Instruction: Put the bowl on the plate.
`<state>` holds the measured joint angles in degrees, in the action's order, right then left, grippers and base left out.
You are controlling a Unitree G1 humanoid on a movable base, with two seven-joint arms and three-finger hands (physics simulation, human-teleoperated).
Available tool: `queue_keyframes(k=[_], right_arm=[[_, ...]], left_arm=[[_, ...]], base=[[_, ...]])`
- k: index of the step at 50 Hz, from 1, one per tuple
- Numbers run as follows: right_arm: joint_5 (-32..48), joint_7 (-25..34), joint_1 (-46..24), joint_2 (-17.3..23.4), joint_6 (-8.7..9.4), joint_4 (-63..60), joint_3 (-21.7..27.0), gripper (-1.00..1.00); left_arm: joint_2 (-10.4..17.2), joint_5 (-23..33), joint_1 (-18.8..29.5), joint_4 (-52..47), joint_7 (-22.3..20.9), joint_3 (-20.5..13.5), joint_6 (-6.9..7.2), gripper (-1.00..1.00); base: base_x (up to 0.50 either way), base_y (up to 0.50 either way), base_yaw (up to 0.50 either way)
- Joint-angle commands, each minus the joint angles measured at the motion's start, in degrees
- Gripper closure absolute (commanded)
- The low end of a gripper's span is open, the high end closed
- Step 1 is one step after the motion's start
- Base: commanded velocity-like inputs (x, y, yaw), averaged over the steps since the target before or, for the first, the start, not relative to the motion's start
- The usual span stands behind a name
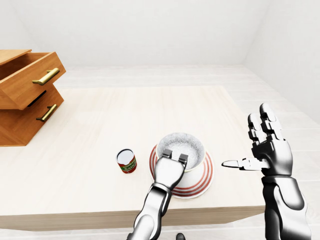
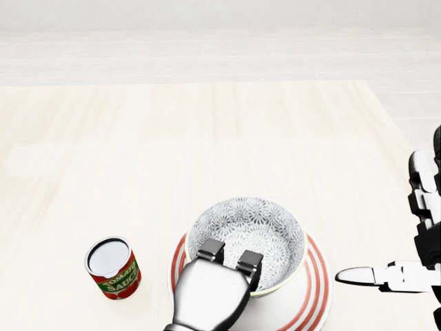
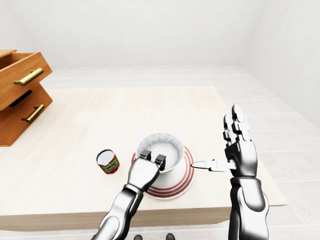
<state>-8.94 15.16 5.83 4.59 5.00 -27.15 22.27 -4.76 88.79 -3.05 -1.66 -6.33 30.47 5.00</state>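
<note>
The patterned grey-and-white bowl (image 2: 256, 227) sits over the red-ringed plate (image 2: 311, 293) near the bottom of the head view. My left hand (image 2: 231, 256) comes up from the bottom edge. Two of its fingers hook over the bowl's near rim and reach inside, and it is shut on that rim; the thumb is hidden under the hand. My right hand (image 1: 256, 148) is held up to the right of the plate, apart from it, fingers spread open and the thumb pointing toward the plate.
A tomato sauce can (image 2: 112, 267) stands upright just left of the plate. In the left-eye view a wooden drawer unit (image 1: 25, 95) with its top drawer pulled out stands at the table's (image 2: 207, 138) left. The table's right edge is close to my right hand.
</note>
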Motion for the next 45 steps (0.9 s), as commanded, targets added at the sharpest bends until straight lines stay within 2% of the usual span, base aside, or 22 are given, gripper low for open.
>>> queue_keyframes(k=[1,9,21,27,45], right_arm=[[0.01,-0.11,-0.04,0.05,0.00,0.32,-0.12,-1.00],[-0.01,-0.17,-0.35,0.20,0.00,0.85,-0.01,-1.00],[-0.24,-0.27,-0.21,0.29,0.00,0.36,0.06,-1.00],[-0.65,-0.31,-0.19,0.43,0.00,-0.87,0.44,-1.00],[-0.44,-0.46,-0.54,0.46,0.00,-0.95,0.52,-1.00]], left_arm=[[-0.08,1.27,0.39,2.21,3.69,-0.29,0.00,1.00],[-0.27,0.55,1.46,3.91,3.98,-1.51,0.00,1.00],[-0.26,0.74,0.82,4.91,4.86,-1.15,0.00,1.00],[-0.42,0.27,2.17,6.05,4.61,-2.39,0.00,1.00],[-0.41,0.34,1.42,6.89,5.46,-1.87,0.00,1.00]], base=[[0.00,0.00,0.00],[0.00,0.00,0.00],[0.00,0.00,0.00],[0.00,0.00,0.00],[0.00,0.00,0.00]])
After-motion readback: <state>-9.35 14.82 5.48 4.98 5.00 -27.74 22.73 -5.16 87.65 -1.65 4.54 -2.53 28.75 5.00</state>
